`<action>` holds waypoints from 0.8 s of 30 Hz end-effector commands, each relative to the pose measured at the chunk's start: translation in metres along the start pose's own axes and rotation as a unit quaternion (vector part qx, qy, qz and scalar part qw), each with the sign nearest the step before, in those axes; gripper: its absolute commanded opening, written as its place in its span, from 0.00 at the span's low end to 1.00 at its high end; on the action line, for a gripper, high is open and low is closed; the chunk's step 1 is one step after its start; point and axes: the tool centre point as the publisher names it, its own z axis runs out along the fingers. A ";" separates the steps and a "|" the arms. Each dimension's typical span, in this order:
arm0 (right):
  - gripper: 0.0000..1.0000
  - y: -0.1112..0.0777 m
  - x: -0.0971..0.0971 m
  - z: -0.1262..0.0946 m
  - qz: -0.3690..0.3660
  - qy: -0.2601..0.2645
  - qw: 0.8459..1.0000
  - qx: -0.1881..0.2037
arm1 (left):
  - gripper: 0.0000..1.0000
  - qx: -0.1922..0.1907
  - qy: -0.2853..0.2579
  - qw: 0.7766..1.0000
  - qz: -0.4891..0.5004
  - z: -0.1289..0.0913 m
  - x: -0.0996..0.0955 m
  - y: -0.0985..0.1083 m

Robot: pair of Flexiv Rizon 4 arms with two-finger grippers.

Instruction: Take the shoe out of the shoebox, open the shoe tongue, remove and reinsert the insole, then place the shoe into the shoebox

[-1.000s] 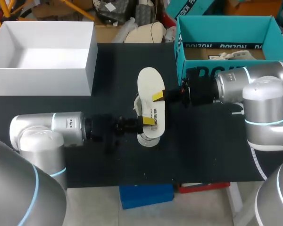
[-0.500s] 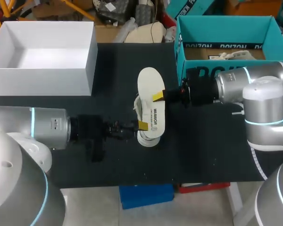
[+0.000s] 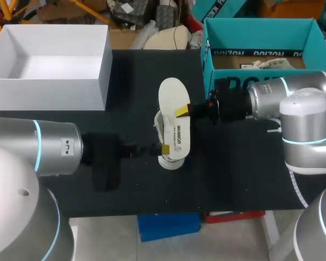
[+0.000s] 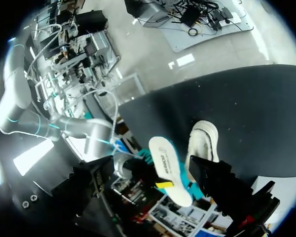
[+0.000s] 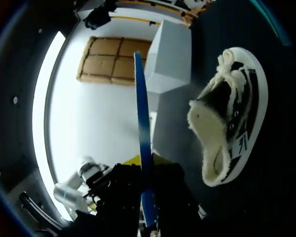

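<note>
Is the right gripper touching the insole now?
Touching. The right wrist view shows the insole edge-on, clamped between the fingers of the right gripper.

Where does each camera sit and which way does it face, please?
Head view: above and behind, looking down on the table; left end effector and right end effector enter from the sides.
Left wrist view: on the left wrist, looking past its open fingers at insole and shoe.
Right wrist view: on the right wrist, looking along the insole its end effector grips, towards the shoe.
Shared: all show shoe and insole.

Black table (image 3: 233, 174), flat matte top, evenly lit from above
</note>
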 end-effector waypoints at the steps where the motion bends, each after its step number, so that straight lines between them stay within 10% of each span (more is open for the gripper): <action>1: 0.00 0.000 0.000 0.001 0.000 -0.001 1.000 -0.001 | 1.00 0.001 0.402 0.914 0.048 0.015 -0.004 0.008; 8: 0.00 0.000 0.000 0.001 0.000 -0.001 1.000 -0.001 | 1.00 0.041 0.503 0.862 0.041 0.033 -0.012 0.036; 24: 0.00 0.000 0.000 0.001 0.000 -0.001 1.000 -0.001 | 1.00 0.099 0.516 0.850 0.028 0.027 -0.036 0.052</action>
